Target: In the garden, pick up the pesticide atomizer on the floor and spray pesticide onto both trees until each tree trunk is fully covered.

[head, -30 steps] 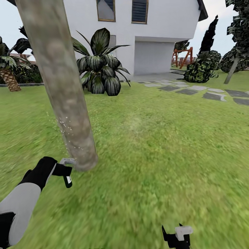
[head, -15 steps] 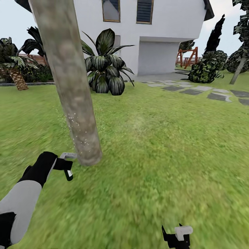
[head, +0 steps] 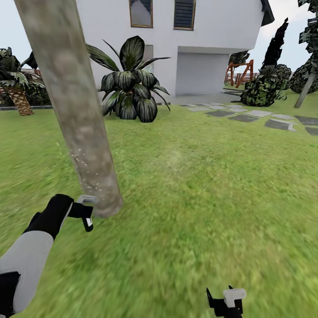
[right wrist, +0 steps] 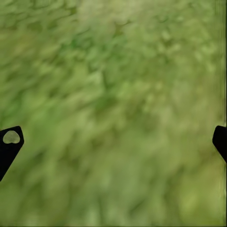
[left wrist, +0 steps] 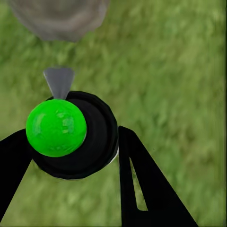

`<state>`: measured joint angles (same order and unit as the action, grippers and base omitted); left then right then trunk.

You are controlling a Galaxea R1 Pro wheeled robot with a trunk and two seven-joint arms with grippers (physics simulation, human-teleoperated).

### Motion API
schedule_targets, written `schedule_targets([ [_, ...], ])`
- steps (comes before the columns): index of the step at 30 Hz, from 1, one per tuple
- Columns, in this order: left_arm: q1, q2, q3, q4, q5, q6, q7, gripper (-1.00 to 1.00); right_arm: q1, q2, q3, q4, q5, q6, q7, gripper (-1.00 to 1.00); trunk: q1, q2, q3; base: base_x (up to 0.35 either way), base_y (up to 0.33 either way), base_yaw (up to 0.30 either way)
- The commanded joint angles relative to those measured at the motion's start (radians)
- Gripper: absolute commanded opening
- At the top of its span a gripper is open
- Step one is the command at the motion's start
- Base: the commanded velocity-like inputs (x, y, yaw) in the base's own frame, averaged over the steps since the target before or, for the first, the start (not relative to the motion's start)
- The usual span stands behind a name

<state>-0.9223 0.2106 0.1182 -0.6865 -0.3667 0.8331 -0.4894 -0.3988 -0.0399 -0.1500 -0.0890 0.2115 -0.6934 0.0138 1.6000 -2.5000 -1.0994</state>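
Observation:
A thick, pale, mottled tree trunk (head: 75,110) leans across the left of the head view, and whitish pesticide specks (head: 84,170) dot its lower part. My left gripper (head: 81,212) is shut on the pesticide atomizer (head: 87,201) just beside the trunk's foot. The gripper's pale grey camera housing lies close to the bark. In the left wrist view the atomizer (left wrist: 75,137) sits between my black fingers (left wrist: 142,184), its grey nozzle aimed at the trunk (left wrist: 59,19). My right gripper (head: 226,302) hangs low over the lawn. In the right wrist view the same gripper (right wrist: 113,142) is open and holds nothing.
Green lawn (head: 198,185) spreads all round. A broad-leaved dark plant (head: 128,88) and a white house (head: 207,44) stand behind the trunk, with a short palm (head: 17,95) at far left. Grey stepping stones (head: 247,115), a dark shrub (head: 260,90) and a thin-stemmed tree (head: 307,84) lie to the right.
The background has hardly shifted, but the trunk now sits further left than half a second ago. My left gripper keeps the atomizer at the trunk's foot. The right gripper has not moved.

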Motion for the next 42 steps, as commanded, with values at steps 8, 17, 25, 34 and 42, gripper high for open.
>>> schedule_targets([
  [8, 0.001, 0.001, 0.001, -0.001, 0.0, 0.0, 0.0, -1.0, 0.0, 0.001, 0.001, 0.0, 0.0, 0.0, 0.0, 1.0, 0.0, 0.0, 0.0, 0.13, -0.254, 0.064],
  [17, 0.003, 0.004, 0.001, 0.001, 0.0, 0.0, 0.0, -1.0, 0.0, 0.002, 0.001, 0.0, 0.0, 0.0, 0.0, 1.0, 0.0, 0.0, 0.0, 0.112, -0.261, 0.273],
  [25, 0.004, 0.011, 0.012, 0.001, 0.0, 0.0, 0.0, -1.0, 0.0, -0.002, 0.0, 0.0, 0.0, -0.001, 0.0, 1.0, 0.0, 0.0, 0.0, 0.141, -0.253, 0.148],
  [34, 0.004, 0.009, 0.013, 0.001, 0.0, 0.0, 0.0, -1.0, 0.0, -0.006, 0.0, 0.0, -0.001, -0.001, 0.0, 1.0, 0.0, 0.0, 0.0, 0.025, -0.269, 0.001],
  [42, 0.005, 0.007, 0.012, 0.007, 0.0, 0.0, 0.0, -1.0, 0.0, -0.003, 0.0, 0.0, 0.0, 0.0, 0.0, 1.0, 0.0, 0.0, 0.0, 0.017, -0.273, 0.234],
])
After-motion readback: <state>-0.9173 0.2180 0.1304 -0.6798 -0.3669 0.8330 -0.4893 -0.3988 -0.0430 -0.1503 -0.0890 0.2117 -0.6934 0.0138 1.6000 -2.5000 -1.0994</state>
